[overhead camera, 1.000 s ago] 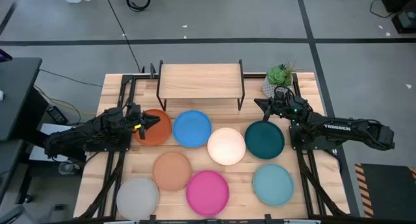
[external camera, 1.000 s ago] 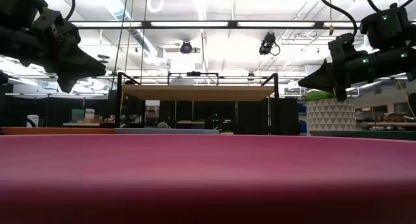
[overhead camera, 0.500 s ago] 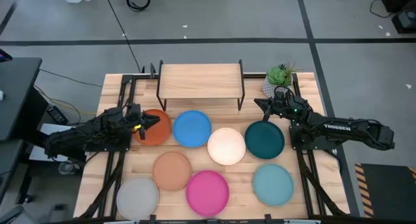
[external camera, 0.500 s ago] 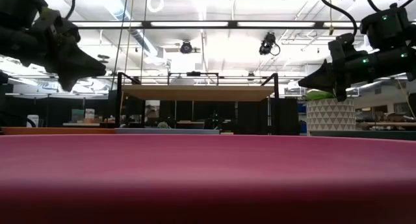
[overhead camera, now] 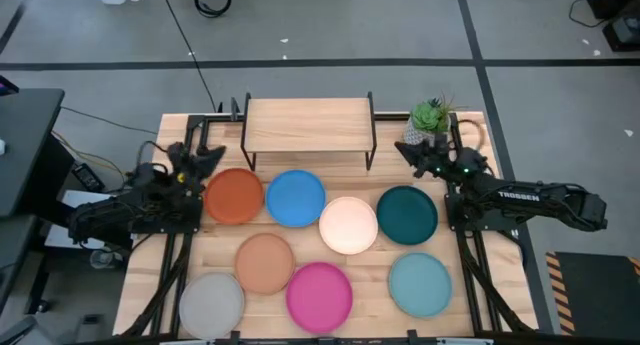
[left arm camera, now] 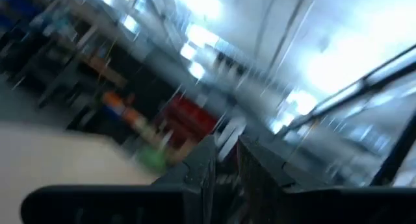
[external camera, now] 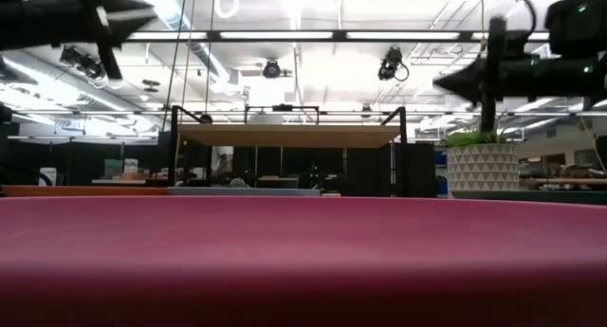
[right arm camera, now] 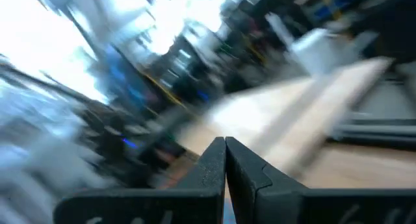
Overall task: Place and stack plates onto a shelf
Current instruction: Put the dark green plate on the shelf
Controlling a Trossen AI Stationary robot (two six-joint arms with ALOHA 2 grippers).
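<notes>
Eight round plates lie flat on the slatted table in the high view: orange [overhead camera: 235, 197], blue [overhead camera: 296, 198], cream [overhead camera: 348, 225], dark teal [overhead camera: 407, 214], tan [overhead camera: 264, 263], magenta [overhead camera: 319, 294], light teal [overhead camera: 419, 284] and grey [overhead camera: 211, 302]. The magenta plate's rim [external camera: 303, 261] fills the low view's foreground. The shelf [overhead camera: 308, 123] stands bare at the far edge, on black legs. My left gripper [overhead camera: 207, 158] hovers slightly open, raised beyond the orange plate's far-left rim. My right gripper [overhead camera: 408, 151] hovers shut above the gap between the shelf and the dark teal plate.
A potted plant [overhead camera: 430, 118] in a white patterned pot [external camera: 482, 166] stands at the far right corner, beside the shelf and close behind my right gripper. Black frame rails run along the table's left and right sides under both arms.
Both arms have risen. My left gripper has left its place over the orange plate's left rim, moving up and toward the far left. My right gripper has gone up and slightly toward the far edge. The plates have kept still.
</notes>
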